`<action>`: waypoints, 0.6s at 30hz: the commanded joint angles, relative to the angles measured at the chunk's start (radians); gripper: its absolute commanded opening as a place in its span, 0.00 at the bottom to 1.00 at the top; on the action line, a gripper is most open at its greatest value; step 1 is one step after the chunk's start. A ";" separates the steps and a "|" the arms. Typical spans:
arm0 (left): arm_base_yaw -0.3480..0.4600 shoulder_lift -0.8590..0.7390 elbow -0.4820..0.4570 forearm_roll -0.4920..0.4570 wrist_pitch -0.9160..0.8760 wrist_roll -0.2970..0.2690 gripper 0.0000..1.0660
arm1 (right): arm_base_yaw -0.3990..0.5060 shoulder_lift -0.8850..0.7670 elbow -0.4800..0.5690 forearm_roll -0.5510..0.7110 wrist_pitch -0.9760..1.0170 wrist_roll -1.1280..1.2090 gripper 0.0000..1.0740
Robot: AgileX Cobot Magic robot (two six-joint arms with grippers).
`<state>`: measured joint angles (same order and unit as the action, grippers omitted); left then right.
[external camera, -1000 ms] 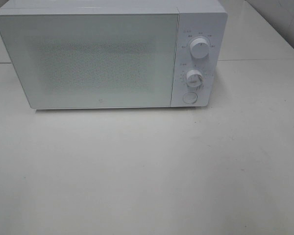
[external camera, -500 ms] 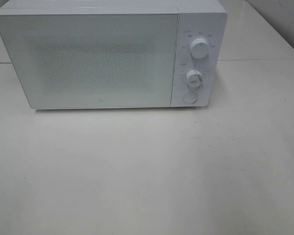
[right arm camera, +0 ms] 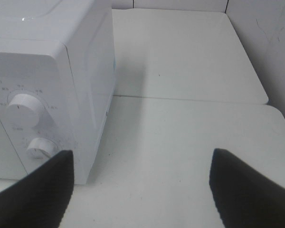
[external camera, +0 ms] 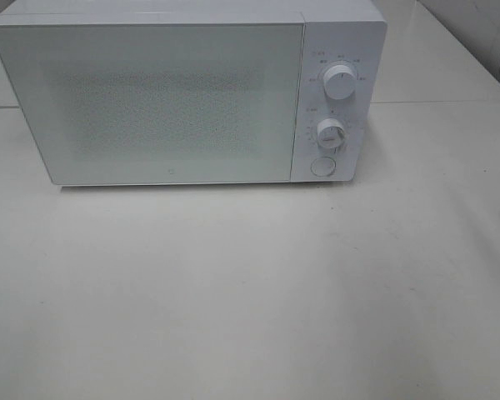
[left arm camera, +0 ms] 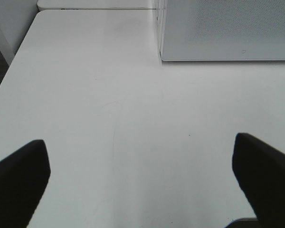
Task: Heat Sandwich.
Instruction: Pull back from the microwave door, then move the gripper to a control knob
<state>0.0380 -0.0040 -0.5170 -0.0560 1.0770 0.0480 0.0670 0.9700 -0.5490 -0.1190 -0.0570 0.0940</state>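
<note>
White microwave [external camera: 175, 100] shut, wrist views show left pincer [left arm camera: 137, 140], right pincer [right arm camera: 142, 152], both apart

Tiny markings ring the microwave [external camera: 175, 100] dials [external camera: 339, 83], all too small to read.

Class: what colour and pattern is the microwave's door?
The door is white with a fine speckled mesh; clearest in the exterior high view.
</note>
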 commanded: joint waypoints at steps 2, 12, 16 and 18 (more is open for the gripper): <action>0.002 -0.026 0.001 -0.009 -0.010 -0.005 0.94 | -0.006 0.047 0.004 -0.001 -0.119 0.008 0.71; 0.002 -0.026 0.001 -0.009 -0.010 -0.005 0.94 | -0.004 0.170 0.160 0.096 -0.559 -0.060 0.71; 0.002 -0.026 0.001 -0.009 -0.010 -0.005 0.94 | -0.004 0.212 0.214 0.179 -0.667 -0.127 0.71; 0.002 -0.026 0.001 -0.009 -0.010 -0.005 0.94 | -0.003 0.238 0.244 0.237 -0.717 -0.156 0.71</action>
<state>0.0380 -0.0040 -0.5170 -0.0560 1.0770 0.0480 0.0670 1.2000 -0.3180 0.0800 -0.7240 -0.0300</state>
